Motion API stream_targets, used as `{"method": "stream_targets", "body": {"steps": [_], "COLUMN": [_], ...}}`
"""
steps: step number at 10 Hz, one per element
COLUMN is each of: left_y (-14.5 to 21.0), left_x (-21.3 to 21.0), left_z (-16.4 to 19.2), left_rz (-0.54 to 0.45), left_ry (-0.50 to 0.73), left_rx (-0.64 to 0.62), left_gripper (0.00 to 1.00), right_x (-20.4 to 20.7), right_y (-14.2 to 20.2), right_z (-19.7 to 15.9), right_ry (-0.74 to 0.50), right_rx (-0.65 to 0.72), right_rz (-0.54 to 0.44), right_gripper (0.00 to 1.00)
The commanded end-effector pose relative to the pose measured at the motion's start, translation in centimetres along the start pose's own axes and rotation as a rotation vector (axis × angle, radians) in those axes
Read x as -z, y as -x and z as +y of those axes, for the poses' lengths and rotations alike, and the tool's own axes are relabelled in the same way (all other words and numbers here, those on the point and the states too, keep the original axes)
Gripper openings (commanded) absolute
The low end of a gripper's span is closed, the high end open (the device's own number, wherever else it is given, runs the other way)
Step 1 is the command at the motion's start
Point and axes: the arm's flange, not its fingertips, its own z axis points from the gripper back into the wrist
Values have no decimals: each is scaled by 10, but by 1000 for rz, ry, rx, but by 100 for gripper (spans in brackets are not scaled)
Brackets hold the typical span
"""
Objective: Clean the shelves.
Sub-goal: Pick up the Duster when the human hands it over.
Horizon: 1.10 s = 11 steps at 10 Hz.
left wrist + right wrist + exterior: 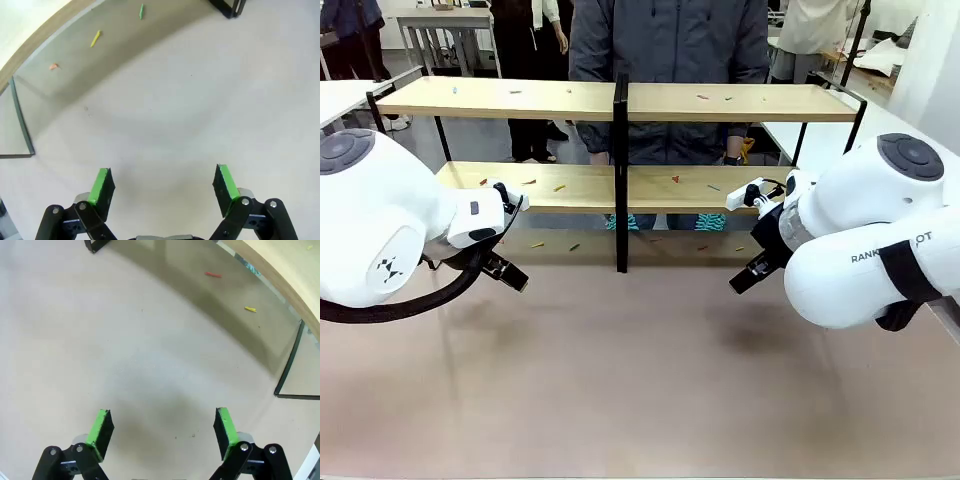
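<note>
Barely begun, to judge by the shelves (570, 98) at the far side of the tabletop (640, 400): dotted on both boards with small coloured scraps (674, 179), and with loose bits (538, 245) strewn just beneath the lower board. On the near side of the shelves, low over bare tabletop, left gripper (508, 272) spread wide and empty; right gripper (745, 275) likewise parted, grasping nothing. Left to do, seemingly: everything, meaning upper board, lower board and the strip underneath. Behind the shelves, a person (670, 40) standing close.
</note>
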Motion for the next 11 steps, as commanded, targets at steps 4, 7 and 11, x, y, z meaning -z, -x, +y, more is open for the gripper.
{"method": "stream_targets", "body": {"steps": [4, 7, 11], "left_y": [0, 0, 0], "left_x": [0, 0, 0], "left_z": [0, 0, 0], "left_rz": [0, 0, 0], "left_ry": [0, 0, 0], "left_rx": [0, 0, 0], "left_gripper": [100, 100, 100], "right_x": [0, 0, 0], "right_y": [0, 0, 0], "right_z": [0, 0, 0], "right_ry": [0, 0, 0], "right_rx": [0, 0, 0], "right_rz": [0, 0, 0], "right_gripper": [100, 100, 100]}}
